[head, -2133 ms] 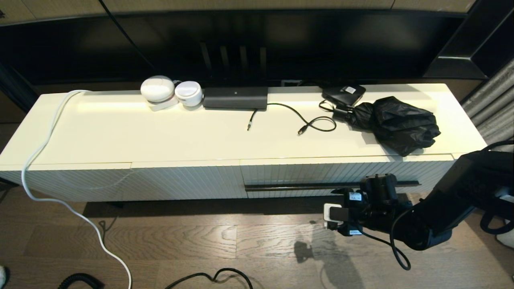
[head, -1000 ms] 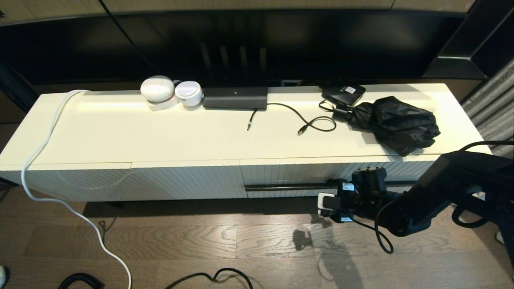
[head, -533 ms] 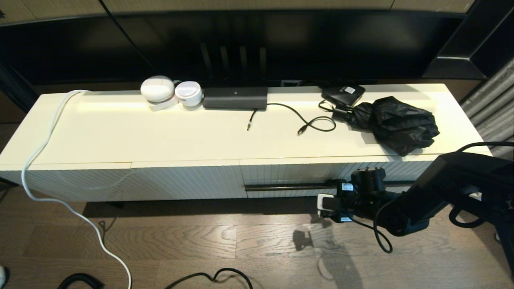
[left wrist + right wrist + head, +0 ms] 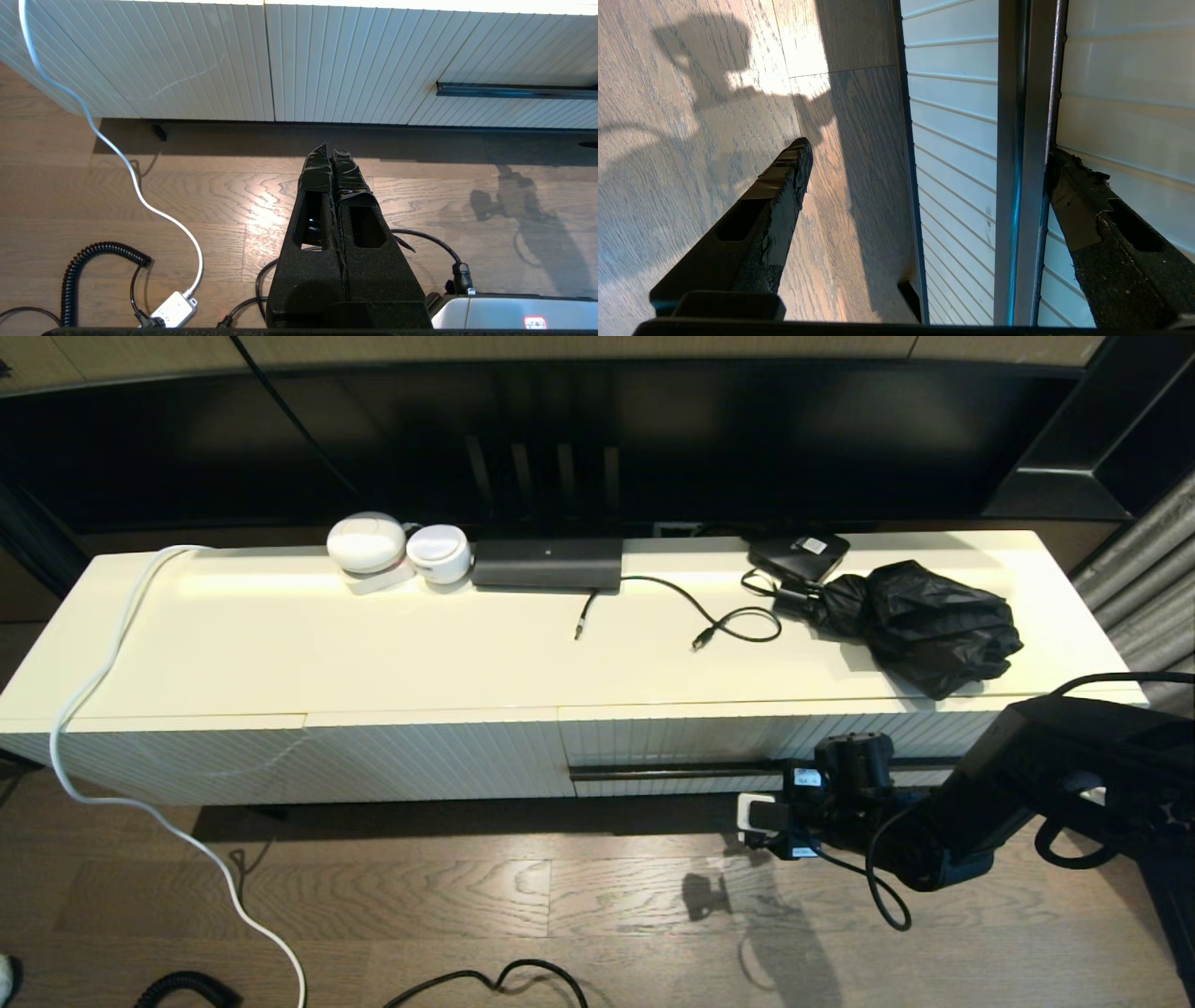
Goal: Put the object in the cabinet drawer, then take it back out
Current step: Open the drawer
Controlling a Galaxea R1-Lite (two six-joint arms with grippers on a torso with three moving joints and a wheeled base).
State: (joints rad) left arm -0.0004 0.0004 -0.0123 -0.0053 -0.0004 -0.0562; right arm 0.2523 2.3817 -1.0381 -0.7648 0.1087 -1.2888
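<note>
The cabinet drawer (image 4: pixel 672 737) is closed, its ribbed cream front (image 4: pixel 952 116) crossed by a long black bar handle (image 4: pixel 672 771) (image 4: pixel 1027 140). My right gripper (image 4: pixel 929 151) (image 4: pixel 840 779) is open and straddles the handle near its middle. One fingertip (image 4: pixel 1064 177) rests against the bar's edge at the drawer face. The other fingertip (image 4: pixel 794 163) hangs well apart over the floor. A crumpled black bundle (image 4: pixel 924 621) lies on the cabinet top above the drawer. My left gripper (image 4: pixel 331 148) is shut and empty, well above the floor before the cabinet's middle panel.
On the cabinet top are a black cable (image 4: pixel 719 616), a flat black box (image 4: pixel 546 563), a small black device (image 4: pixel 800 553) and two white round gadgets (image 4: pixel 397 549). A white cord (image 4: pixel 84 709) drapes off the left end. Black cables (image 4: pixel 93 261) lie on the wooden floor.
My right arm has moved left and in toward the drawer front, bringing the open gripper onto the handle. Over the last half second it settled slightly lower. Nothing else moved.
</note>
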